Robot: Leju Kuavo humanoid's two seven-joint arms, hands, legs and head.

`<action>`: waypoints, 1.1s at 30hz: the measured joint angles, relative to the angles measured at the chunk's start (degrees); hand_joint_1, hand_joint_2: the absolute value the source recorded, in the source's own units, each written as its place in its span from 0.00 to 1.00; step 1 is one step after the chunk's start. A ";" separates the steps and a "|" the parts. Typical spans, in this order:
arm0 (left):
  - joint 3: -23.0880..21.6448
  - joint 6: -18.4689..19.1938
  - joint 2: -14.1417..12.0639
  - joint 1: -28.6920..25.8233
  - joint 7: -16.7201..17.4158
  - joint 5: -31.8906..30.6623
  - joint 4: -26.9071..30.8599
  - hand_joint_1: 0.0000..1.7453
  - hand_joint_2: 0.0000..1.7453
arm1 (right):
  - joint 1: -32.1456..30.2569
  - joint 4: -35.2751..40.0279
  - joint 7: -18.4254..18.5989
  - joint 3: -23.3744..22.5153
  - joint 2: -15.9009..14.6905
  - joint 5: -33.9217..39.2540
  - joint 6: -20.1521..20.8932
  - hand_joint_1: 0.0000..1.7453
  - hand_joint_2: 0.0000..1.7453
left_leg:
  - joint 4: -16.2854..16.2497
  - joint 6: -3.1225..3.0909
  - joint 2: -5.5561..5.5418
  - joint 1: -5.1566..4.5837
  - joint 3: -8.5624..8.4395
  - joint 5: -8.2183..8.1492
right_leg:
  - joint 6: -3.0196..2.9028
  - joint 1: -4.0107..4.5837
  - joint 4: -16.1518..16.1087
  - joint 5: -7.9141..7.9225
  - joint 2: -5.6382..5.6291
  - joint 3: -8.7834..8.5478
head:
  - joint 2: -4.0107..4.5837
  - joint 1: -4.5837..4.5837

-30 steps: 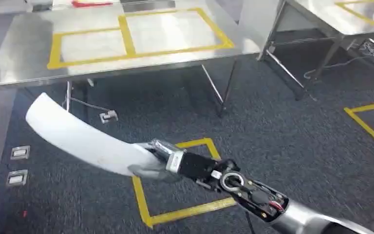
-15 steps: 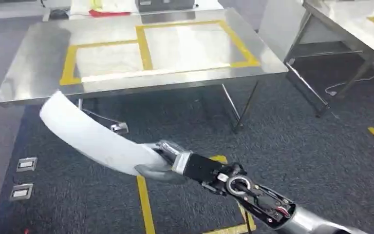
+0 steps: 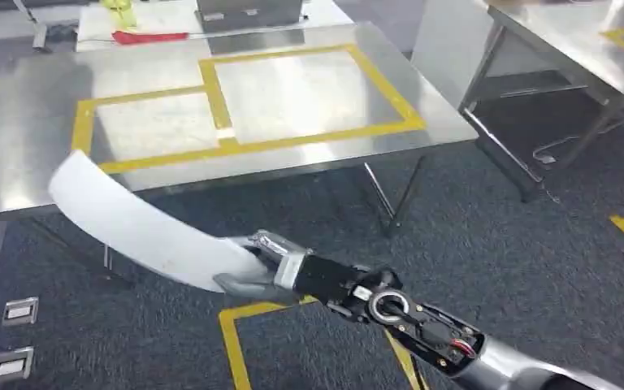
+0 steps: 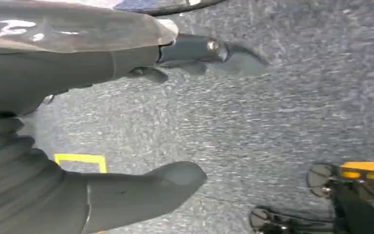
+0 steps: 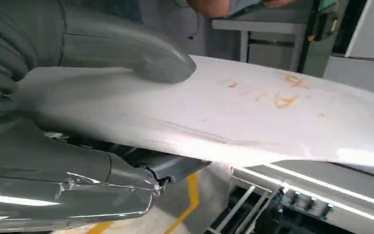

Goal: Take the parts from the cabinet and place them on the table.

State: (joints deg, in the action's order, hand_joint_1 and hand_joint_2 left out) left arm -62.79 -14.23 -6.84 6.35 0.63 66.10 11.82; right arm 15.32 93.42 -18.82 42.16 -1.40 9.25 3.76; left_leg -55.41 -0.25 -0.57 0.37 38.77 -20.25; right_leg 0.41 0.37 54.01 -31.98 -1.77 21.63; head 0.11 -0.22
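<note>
The landmark is the stainless steel table (image 3: 41, 97) with yellow tape rectangles (image 3: 244, 101) marked on its top. It stands on dark grey carpet (image 3: 487, 244). Its top is bright and reflective; two taped bays sit side by side, sharing a middle strip. On a white surface beyond the table's far edge lie a red flat object (image 3: 150, 36) and a yellow-green item (image 3: 119, 12), too small to identify, with a grey box-like unit (image 3: 248, 12) beside them. To the right of the table stands a second steel table (image 3: 569, 36) carrying its own yellow tape. On the carpet in front of the table, more yellow tape forms a floor outline (image 3: 236, 341), and two metal floor sockets (image 3: 16, 337) sit near its left front corner.

The task's thing, a long curved white plastic panel (image 3: 138, 227), is held off the floor in front of the table's near edge, its free end overlapping that edge in the head view. Faint orange marks show on its surface in the right wrist view. The right hand (image 3: 256, 272) grips the panel's near end, thumb (image 5: 126, 48) pressed on the upper face and fingers closing under it.

The left hand (image 4: 102, 122) hangs above the carpet, thumb and fingers apart, holding nothing.
</note>
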 joint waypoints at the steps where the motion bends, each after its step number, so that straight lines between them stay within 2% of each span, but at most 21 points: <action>1: 0.00 0.00 0.13 0.10 0.07 0.00 0.00 0.00 1.00 | 0.04 0.09 -0.18 -0.07 0.00 0.02 -0.02 0.99 1.00 | -0.05 -0.38 0.23 0.07 -0.70 -0.56 | 0.18 0.03 0.31 0.25 0.06 0.00 | 0.00 -0.11; 2: 0.00 0.00 0.15 0.27 0.02 0.00 0.00 0.00 1.00 | 0.13 0.28 -0.20 -0.04 0.00 0.02 -0.04 0.99 1.00 | 0.00 -0.71 0.15 0.31 -1.78 -0.63 | 0.35 -0.08 0.99 0.06 0.22 0.15 | 0.00 -0.17; 4: 0.00 0.00 0.20 0.36 0.00 -0.02 0.00 0.00 1.00 | 0.07 0.39 -0.18 -0.04 -0.04 0.02 -0.06 0.99 1.00 | 0.08 -1.40 0.11 0.15 -3.30 -1.99 | 0.96 -0.27 9.16 0.05 1.11 4.42 | 0.00 -0.63; 5: 0.00 0.00 0.17 0.39 0.00 -0.04 0.00 0.00 1.00 | -0.07 0.39 -0.15 -0.07 -0.06 0.02 -0.09 0.99 1.00 | 0.10 -1.48 0.13 0.15 -4.06 -2.74 | 1.22 -0.34 13.46 -1.41 1.18 7.46 | 0.00 -0.83; 7: 0.00 0.00 0.15 0.36 -0.02 -0.11 0.00 0.00 1.00 | -0.40 0.41 -0.13 -0.09 -0.15 0.02 -0.09 0.99 1.00 | 0.13 -1.53 0.13 0.17 -6.06 -4.45 | 1.58 -0.42 18.24 -7.10 1.24 12.31 | 0.00 -1.18; 9: -0.02 0.00 0.13 0.27 -0.02 -0.33 0.00 0.00 1.00 | -0.44 0.41 -0.09 -0.13 -0.24 0.02 -0.13 0.99 1.00 | 0.14 -1.44 -0.04 0.17 -8.79 -6.51 | 1.65 -0.55 16.06 -9.62 1.27 14.34 | 0.00 -1.79; 10: -0.04 0.02 0.13 0.24 -0.04 -0.50 0.00 0.00 1.00 | -0.47 0.41 -0.09 -0.17 -0.31 0.02 -0.24 0.99 1.00 | 0.15 -1.37 -0.15 0.17 -10.33 -7.59 | 1.54 -0.55 12.87 -7.78 1.29 14.51 | 0.00 -1.95; 11: -0.06 0.09 0.13 0.26 -0.04 -0.59 0.00 0.00 1.00 | -0.54 0.41 -0.09 -0.26 -0.44 0.02 -0.33 0.99 1.00 | 0.16 -1.22 -0.16 0.15 -11.79 -8.63 | 1.22 -0.53 9.17 -3.16 1.29 14.53 | 0.00 -2.23; 12: -0.07 0.15 0.18 -0.21 -0.04 -0.70 -0.02 0.00 1.00 | -0.76 0.39 -0.09 -0.41 -0.70 0.02 -0.37 0.99 1.00 | 0.57 -1.09 -0.19 0.15 -12.27 -9.54 | 0.76 -0.51 5.29 5.02 1.42 14.80 | 0.00 -2.55; 13: -0.09 0.17 0.20 0.19 -0.07 -0.81 -0.02 0.00 1.00 | -1.18 0.41 -0.24 -0.57 -0.94 0.02 -0.53 0.99 1.00 | -0.47 -0.75 -0.47 -0.05 -13.44 -10.44 | 0.47 -0.15 3.15 9.79 1.46 15.67 | 0.02 -2.21; 15: -0.11 0.42 0.20 0.47 -0.13 -0.87 -0.02 0.00 1.00 | -1.42 0.63 -0.04 -0.63 -1.05 -0.04 -0.59 0.99 1.00 | 0.21 0.02 -0.65 -0.01 -14.91 -11.56 | -0.29 0.12 3.66 8.19 1.24 14.20 | 0.00 -1.86; 17: -0.11 0.42 0.09 0.88 -0.15 -0.87 0.00 0.00 1.00 | -1.01 1.44 -0.20 -0.72 -1.05 -0.02 -0.74 0.99 1.00 | -1.81 0.60 -0.59 0.05 -14.13 -10.50 | -0.90 -0.13 2.84 7.83 1.00 12.50 | 0.00 -2.23; 19: -0.11 0.44 0.22 1.04 -0.28 -0.90 0.00 0.00 1.00 | -1.01 1.68 -0.24 -0.83 -1.07 -0.04 -0.76 0.99 1.00 | -10.22 0.94 -0.05 0.17 -8.87 -8.19 | -1.52 -0.29 1.59 7.14 1.09 10.60 | 0.00 -1.44; 21: -0.11 0.44 0.22 1.01 -0.50 -0.92 0.00 0.00 1.00 | -1.06 1.73 -0.22 -0.81 -1.07 -0.04 -0.74 0.99 1.00 | -17.09 1.43 0.03 0.22 -2.40 -11.73 | -1.72 -0.28 0.95 5.83 1.03 8.80 | 0.00 -1.31; 23: -0.11 0.44 0.17 0.92 -0.55 -0.92 -0.02 0.00 1.00 | -1.07 1.73 -0.20 -0.85 -1.07 -0.04 -0.76 0.99 1.00 | -17.91 1.42 0.03 0.20 1.02 -15.81 | -1.72 -0.26 0.80 4.27 0.75 6.80 | 0.00 -1.07; 24: -0.11 0.44 0.11 0.75 -0.63 -1.01 0.00 0.00 1.00 | -1.08 1.73 -0.20 -0.85 -1.07 -0.04 -0.76 0.99 1.00 | -16.12 1.33 0.04 0.20 1.57 -16.10 | -1.68 -0.26 0.83 3.73 0.68 5.67 | 0.00 -0.94; 25: -0.11 0.41 -0.02 0.66 -0.81 -1.20 -0.02 0.00 1.00 | -1.09 1.73 -0.17 -0.85 -1.07 -0.04 -0.76 0.99 1.00 | -12.69 1.13 0.05 0.16 1.49 -14.40 | -1.62 -0.27 0.81 2.86 0.55 4.42 | 0.00 -0.72; 26: -0.11 0.39 -0.09 0.61 -0.92 -1.38 -0.02 0.00 1.00 | -1.08 1.73 -0.18 -0.85 -1.07 -0.04 -0.83 0.99 1.00 | -8.24 0.74 0.05 0.02 1.26 -10.21 | -1.50 -0.25 0.82 1.96 0.50 3.33 | 0.00 -0.50; 27: -0.13 0.35 -0.31 0.30 -0.90 -1.33 -0.02 0.00 1.00 | -1.18 1.70 -0.18 -0.85 -1.11 -0.04 -0.92 0.99 1.00 | -3.52 0.06 0.07 -0.35 1.20 -3.23 | -1.36 -0.24 0.68 1.12 0.52 3.57 | 0.00 -0.24; 28: -0.13 0.33 -0.57 0.03 -0.90 -1.22 -0.04 0.00 1.00 | -1.28 1.59 -0.24 -0.85 -1.20 -0.02 -0.94 0.99 1.00 | -0.52 -0.22 -0.02 -0.69 2.14 1.86 | -1.11 0.02 1.31 0.36 0.33 2.31 | 0.00 0.11; 33: -0.13 0.07 -0.28 0.60 -1.11 -1.09 0.00 0.00 1.00 | -1.13 1.70 -0.50 -0.92 -1.20 0.02 -0.96 0.99 1.00 | -0.14 -1.13 -0.09 -0.36 0.78 0.82 | 0.52 -0.19 0.26 -2.14 0.44 1.82 | 0.00 -0.22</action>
State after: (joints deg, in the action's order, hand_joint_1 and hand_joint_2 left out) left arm -62.93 -14.16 -7.13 6.95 -0.48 65.00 11.82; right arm 14.19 95.12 -19.32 41.24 -2.60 9.27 2.80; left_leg -55.55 -1.38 -0.66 0.00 39.55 -19.44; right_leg 0.94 0.18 54.28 -34.11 -1.33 23.45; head 0.11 -0.44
